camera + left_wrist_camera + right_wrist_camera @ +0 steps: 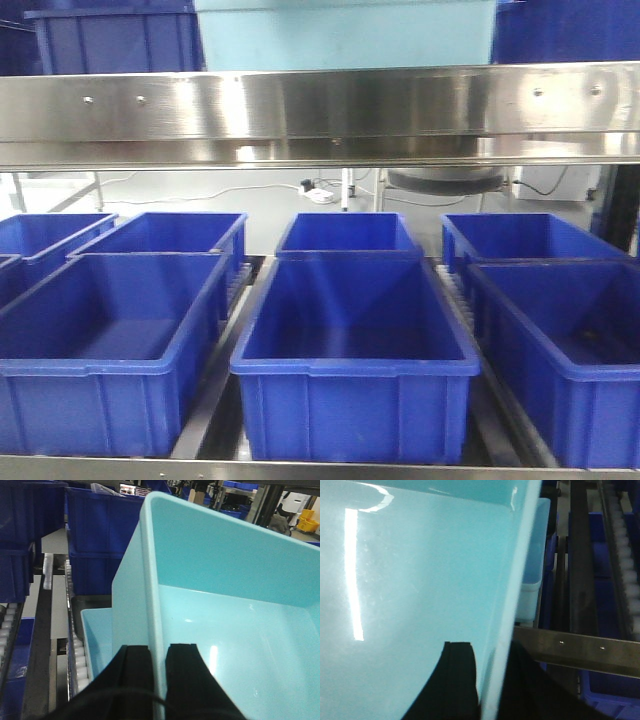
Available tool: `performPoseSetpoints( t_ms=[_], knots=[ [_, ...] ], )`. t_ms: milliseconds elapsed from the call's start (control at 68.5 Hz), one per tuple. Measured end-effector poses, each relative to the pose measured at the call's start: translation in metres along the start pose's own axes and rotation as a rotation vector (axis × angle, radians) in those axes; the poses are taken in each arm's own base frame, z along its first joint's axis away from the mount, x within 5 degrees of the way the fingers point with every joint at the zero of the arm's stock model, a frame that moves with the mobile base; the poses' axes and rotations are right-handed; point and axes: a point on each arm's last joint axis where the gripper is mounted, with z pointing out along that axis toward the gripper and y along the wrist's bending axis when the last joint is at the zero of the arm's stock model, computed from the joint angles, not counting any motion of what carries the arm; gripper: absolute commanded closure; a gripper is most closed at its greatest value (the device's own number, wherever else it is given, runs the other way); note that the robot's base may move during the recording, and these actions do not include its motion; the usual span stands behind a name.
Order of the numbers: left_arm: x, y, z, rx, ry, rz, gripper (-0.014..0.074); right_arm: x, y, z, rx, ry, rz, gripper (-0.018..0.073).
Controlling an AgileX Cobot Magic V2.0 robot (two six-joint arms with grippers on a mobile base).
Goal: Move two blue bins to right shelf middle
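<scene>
My left claw is nearly closed, pinching the wall of a pale cyan rectangular plastic bin; my right claw pinches its wall too. The bin shows above the shiny steel shelf rail; a second pale cyan bin lies lower, just beside; royal-blue plastic bins under the rail

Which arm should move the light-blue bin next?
Neither alone; likely both. The left gripper clamps one wall of the pale light-blue plastic bin, and the right gripper clamps the opposite wall.
</scene>
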Motion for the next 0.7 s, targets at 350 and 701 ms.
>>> performPoseSetpoints(
  t_ms=[350, 701],
  knots=[
    [-0.0001, 0.0000, 0.0000, 0.000, -0.001, 0.000, 0.0708, 0.0000, 0.0000, 0.0000, 0.000, 0.000, 0.000, 0.0713],
    [-0.0003, 0.0000, 0.0000, 0.000, -0.003, 0.000, 0.0708, 0.0000, 0.0000, 0.0000, 0.000, 0.000, 0.000, 0.0713]
  ],
)
